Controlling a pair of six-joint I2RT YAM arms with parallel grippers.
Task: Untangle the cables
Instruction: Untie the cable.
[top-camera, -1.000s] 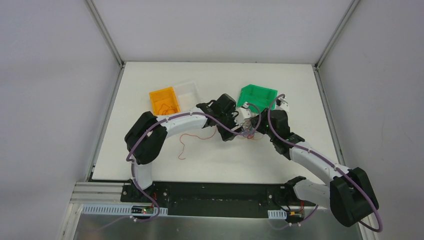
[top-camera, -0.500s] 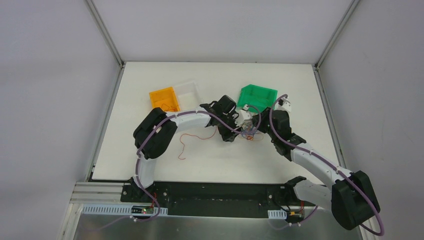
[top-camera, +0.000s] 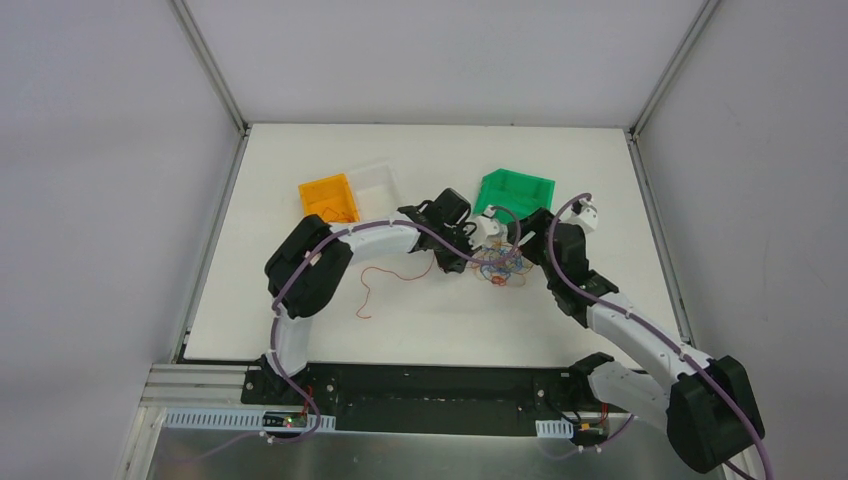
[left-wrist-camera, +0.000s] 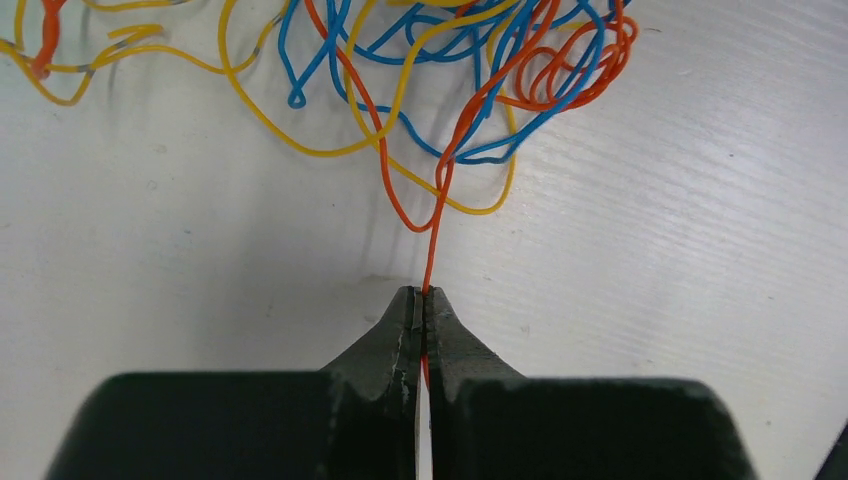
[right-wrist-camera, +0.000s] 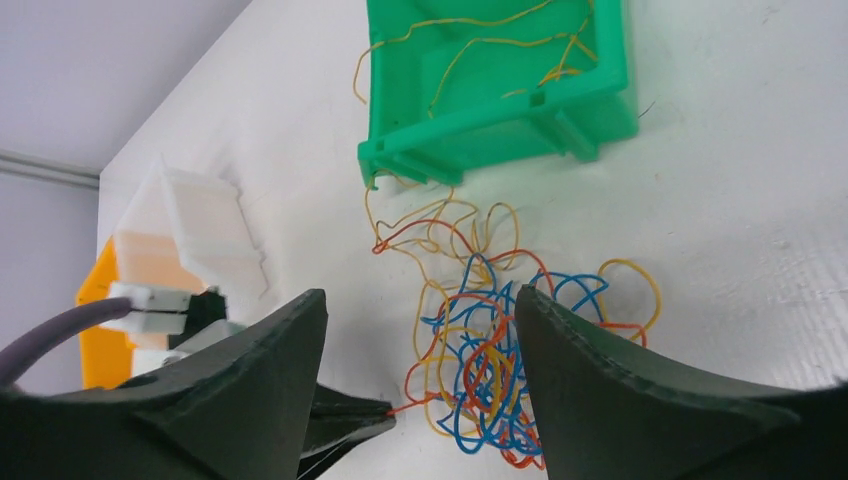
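Cables (top-camera: 502, 266) lie clumped on the surface (top-camera: 610, 180), just in front of the green bin (top-camera: 515, 190). Left gripper (left-wrist-camera: 424, 300) is clamped on one orange strand (left-wrist-camera: 433, 235), which runs straight into the clump. Right gripper (right-wrist-camera: 420, 295) stands open over the clump.

Right gripper (right-wrist-camera: 420, 298) jaws stand apart, lower frame; tangled cables (right-wrist-camera: 478, 365) lie between them, below green bin (right-wrist-camera: 490, 135).

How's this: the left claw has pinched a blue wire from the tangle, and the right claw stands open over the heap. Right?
Not quite. The left wrist view shows the left gripper pinching an orange wire, not a blue one. The right gripper does stand open over the tangle.
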